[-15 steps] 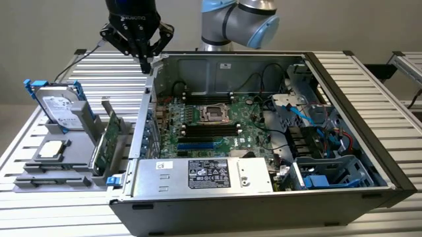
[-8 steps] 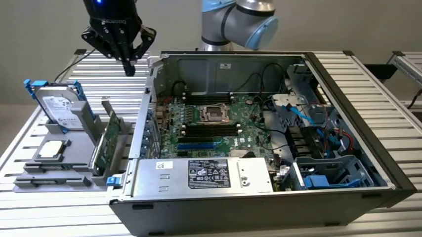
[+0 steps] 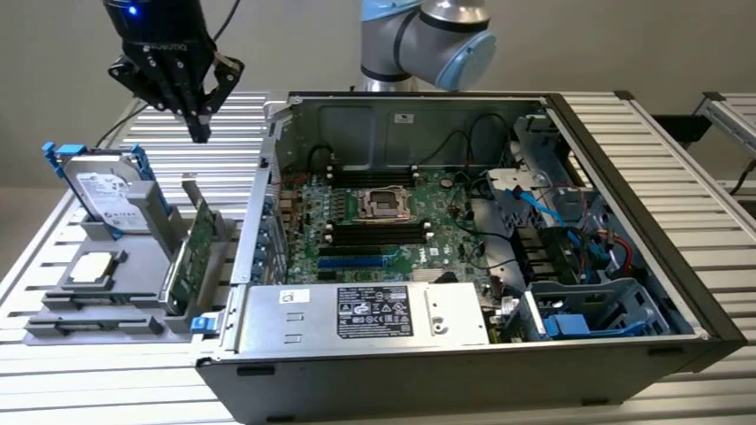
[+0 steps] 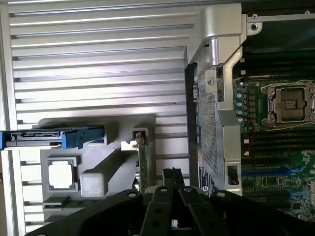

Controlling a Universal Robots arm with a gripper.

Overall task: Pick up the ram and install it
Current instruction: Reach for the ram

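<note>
On the bench (image 3: pixel 661 133), beside the open computer case (image 3: pixel 473 390), the hand (image 3: pixel 198 135) hovered over the grey parts holder (image 3: pixel 119 292), fingers pressed together and empty. The ram (image 4: pixel 69 200) seemingly stood edge-up in the holder, unpicked; grasping would need fingers spread astride it.

Up top, the arm (image 3: pixel 426 35) and the gripper (image 3: pixel 198 133) run off the exterior view's edge, while in the wrist view the gripper's black frame covers one end of the green card (image 4: pixel 143 167) and grey holder (image 4: pixel 114 167), and the motherboard (image 4: pixel 290 162) is cropped.
</note>
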